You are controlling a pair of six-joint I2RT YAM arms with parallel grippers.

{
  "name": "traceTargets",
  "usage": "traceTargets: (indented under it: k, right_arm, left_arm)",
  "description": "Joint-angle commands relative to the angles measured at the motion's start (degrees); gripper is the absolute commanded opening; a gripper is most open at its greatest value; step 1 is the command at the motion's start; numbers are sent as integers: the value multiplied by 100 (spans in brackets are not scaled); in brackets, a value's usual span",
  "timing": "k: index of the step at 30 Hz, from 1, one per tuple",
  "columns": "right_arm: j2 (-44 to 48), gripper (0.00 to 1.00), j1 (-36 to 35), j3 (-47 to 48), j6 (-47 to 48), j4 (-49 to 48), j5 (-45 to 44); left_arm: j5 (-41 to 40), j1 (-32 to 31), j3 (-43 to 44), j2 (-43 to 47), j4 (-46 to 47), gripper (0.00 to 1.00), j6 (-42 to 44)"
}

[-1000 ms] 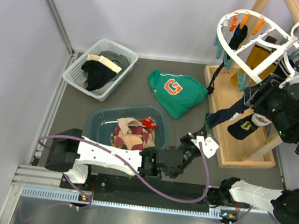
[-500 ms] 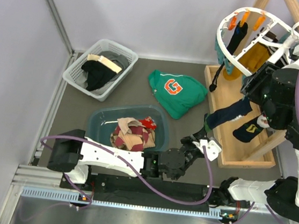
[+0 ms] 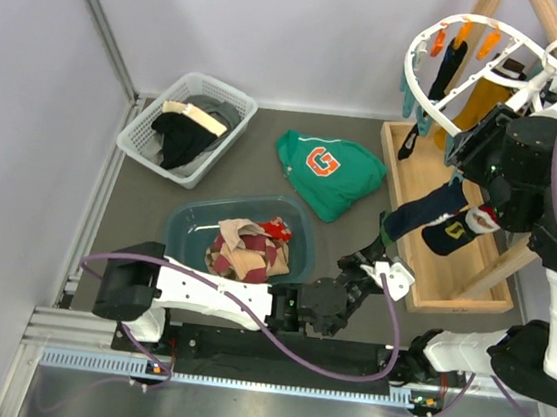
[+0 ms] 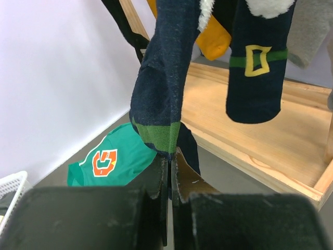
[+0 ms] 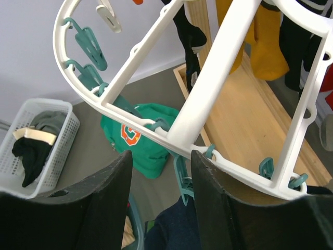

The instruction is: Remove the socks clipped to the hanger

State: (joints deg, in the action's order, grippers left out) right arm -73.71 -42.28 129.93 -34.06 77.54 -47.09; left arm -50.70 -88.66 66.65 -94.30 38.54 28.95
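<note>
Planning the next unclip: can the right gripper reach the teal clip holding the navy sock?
Probably yes. The right gripper is open, with the teal clip directly between its fingers, just below the hanger rim; nothing appears to block it.

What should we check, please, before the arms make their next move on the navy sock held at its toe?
1. The left pincer is shut on the toe of the navy sock: ok.
2. The right pincer is open, with the rim of the hanger seen between its fingers: ok.
3. The right pincer touches the teal clip: cannot tell.
4. The navy sock is released from the hanger: not ok, it hangs from the rim.
5. The buckle sock hangs apart from the navy sock: ok.
</note>
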Motion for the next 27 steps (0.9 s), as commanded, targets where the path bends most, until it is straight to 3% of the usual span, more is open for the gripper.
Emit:
traceTargets:
  k: [1,10,27]
  right_arm:
    - [129,48,-61,42,84,1501,68]
    - [401,49,-61,-635,31,1396,183]
    - [331,48,-52,-882,-13,1475,-125]
  left_arm:
    - [-116,-46,208,-62,338,0,120]
    - [-89,-46,173,-27,329,0,93]
    - [-107,-46,234,-88,241,0,58]
